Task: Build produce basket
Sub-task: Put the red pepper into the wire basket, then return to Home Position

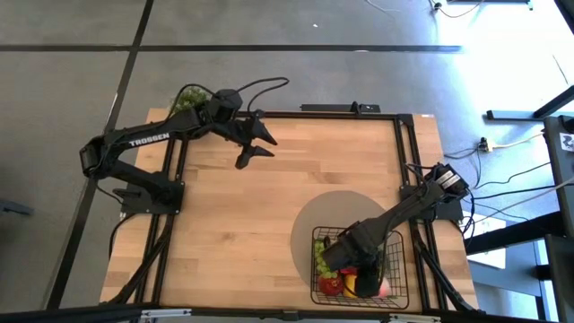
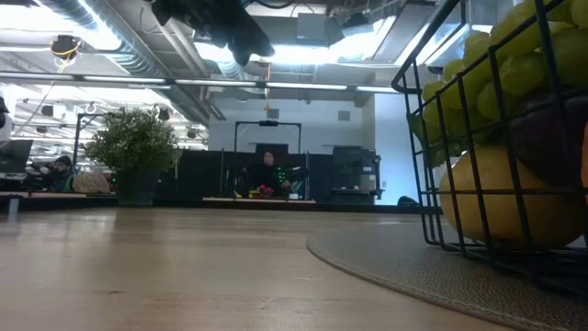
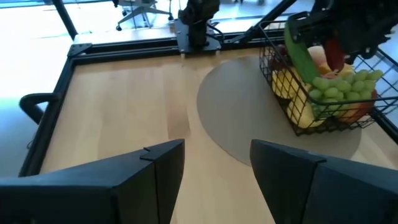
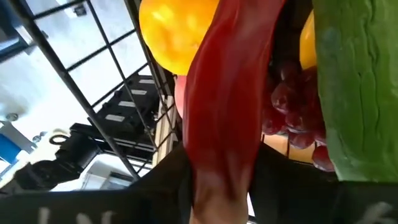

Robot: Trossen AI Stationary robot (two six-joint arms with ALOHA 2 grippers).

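Note:
The black wire basket stands on a round grey mat at the table's near right. It holds green grapes, purple grapes, a green cucumber and yellow fruit. My right gripper reaches down into the basket, opening around a red chili. My left gripper hovers open and empty over the table's far left part, well clear of the wood. My right gripper has one end of the chili between its two fingers. The fingers slant down from above into the basket, and the chili runs on ahead of them, lengthwise. Its far end lies among the yellow fruit and the cucumber; whether it rests on them I cannot tell.
A bushy green potted plant stands at the far left corner, behind my left arm. Black frame rails run along the table's edges. Bare wood lies between the left arm and the mat.

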